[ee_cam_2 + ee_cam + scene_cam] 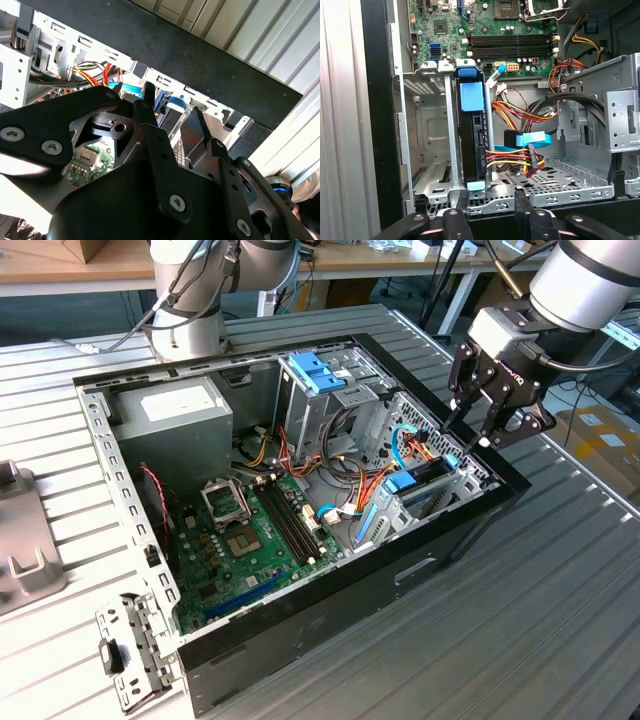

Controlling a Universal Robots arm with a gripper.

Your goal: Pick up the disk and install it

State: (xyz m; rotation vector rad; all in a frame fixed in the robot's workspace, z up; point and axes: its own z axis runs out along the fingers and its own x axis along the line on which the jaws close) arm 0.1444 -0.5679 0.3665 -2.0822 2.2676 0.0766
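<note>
disk (471, 145) seated upright in the drive cage (431, 145), blue tab on top

gripper (472, 436) hovering just above the computer case (330, 600) edge near the disk (415, 487), fingers (523, 202) spread and holding nothing; orange and yellow cables (512, 157) plugged in beside it, motherboard (250, 530) beyond
</note>
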